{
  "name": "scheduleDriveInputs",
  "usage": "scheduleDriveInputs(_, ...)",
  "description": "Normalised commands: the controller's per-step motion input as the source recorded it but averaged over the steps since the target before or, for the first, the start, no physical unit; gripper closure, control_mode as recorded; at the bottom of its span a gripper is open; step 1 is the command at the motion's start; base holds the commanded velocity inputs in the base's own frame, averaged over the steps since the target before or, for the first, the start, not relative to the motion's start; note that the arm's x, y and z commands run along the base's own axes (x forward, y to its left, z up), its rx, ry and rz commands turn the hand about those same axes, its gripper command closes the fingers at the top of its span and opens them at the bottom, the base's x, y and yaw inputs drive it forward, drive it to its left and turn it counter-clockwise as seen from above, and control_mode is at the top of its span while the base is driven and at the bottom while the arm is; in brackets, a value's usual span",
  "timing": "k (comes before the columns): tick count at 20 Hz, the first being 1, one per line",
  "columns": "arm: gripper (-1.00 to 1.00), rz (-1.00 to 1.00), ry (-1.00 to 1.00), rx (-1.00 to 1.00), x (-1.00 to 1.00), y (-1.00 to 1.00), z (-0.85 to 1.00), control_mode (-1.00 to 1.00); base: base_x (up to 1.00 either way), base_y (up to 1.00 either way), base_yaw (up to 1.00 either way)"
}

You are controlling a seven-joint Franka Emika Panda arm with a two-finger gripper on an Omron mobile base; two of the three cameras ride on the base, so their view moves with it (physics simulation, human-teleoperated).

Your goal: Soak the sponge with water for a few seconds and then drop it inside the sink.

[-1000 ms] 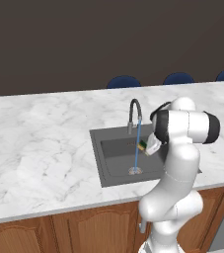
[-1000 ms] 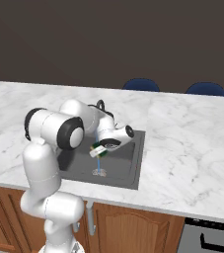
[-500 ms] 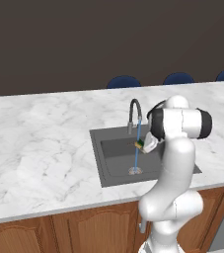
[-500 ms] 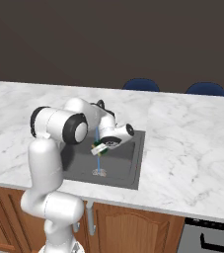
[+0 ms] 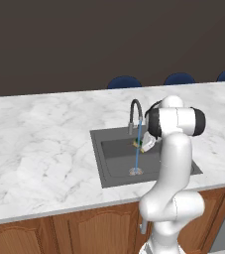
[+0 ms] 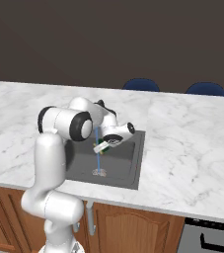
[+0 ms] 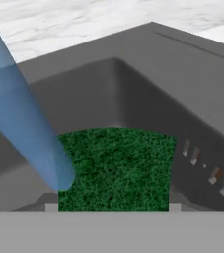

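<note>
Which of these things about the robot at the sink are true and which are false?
1. The tool holds the green-topped rectangular sponge. True.
2. The thin light-blue water stream is running from the curved grey faucet. True.
3. The sponge lies on the bottom of the dark grey rectangular sink. False: it is held up above the basin, at the stream.
4. The sponge is red. False: its top is green.

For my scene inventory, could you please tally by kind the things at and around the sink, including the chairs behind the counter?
Sponge: 1
Water stream: 1
Sink: 1
Faucet: 1
Blue chairs: 3
Total: 7
</note>
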Motion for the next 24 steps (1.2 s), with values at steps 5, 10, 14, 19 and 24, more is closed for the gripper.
scheduleDriveInputs(5,1.00,0.01,0.00,0.00,-0.09,0.00,-0.03,-1.00,0.00,0.00,0.00)
scheduleDriveInputs(10,1.00,0.03,0.00,0.02,-0.31,0.02,0.00,-1.00,0.00,0.00,0.00)
scheduleDriveInputs(14,1.00,0.06,0.00,0.01,-0.15,0.09,0.00,-1.00,0.00,0.00,0.00)
scheduleDriveInputs(19,1.00,0.02,0.00,0.00,0.01,0.06,0.00,-1.00,0.00,0.00,0.00)
scheduleDriveInputs(24,1.00,0.00,0.00,0.00,0.02,0.06,0.00,-1.00,0.00,0.00,0.00)
